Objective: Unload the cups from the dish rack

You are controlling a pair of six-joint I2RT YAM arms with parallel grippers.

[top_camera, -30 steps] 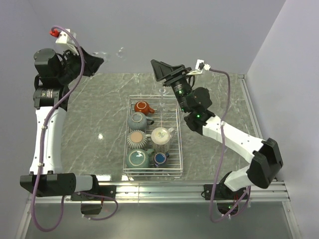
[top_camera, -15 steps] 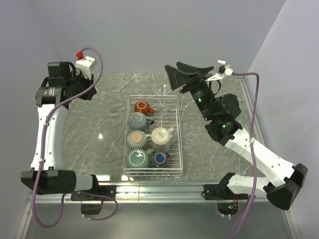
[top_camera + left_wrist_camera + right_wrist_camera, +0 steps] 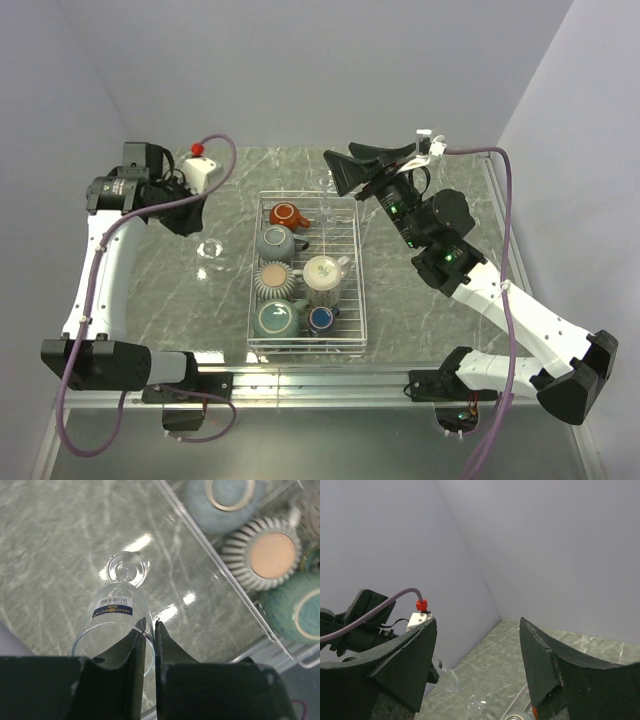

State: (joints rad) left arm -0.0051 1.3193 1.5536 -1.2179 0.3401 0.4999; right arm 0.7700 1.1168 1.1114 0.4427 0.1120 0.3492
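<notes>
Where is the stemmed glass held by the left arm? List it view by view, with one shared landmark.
Top external: stemmed glass left of the dish rack, mid-left.
Left wrist: glass at centre, rim in the left pincer.
Right wrist: faint glass low centre-left, probably the same one.
Landmark: the marbled table, in all three.

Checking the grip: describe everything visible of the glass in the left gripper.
Clear stemmed glass, round foot, barcode sticker and dark-blue label on the bowl. The left gripper pinches its rim, one finger inside, one outside. It hangs foot-down over the marbled table beside the dish rack; whether the foot touches is unclear.
</notes>
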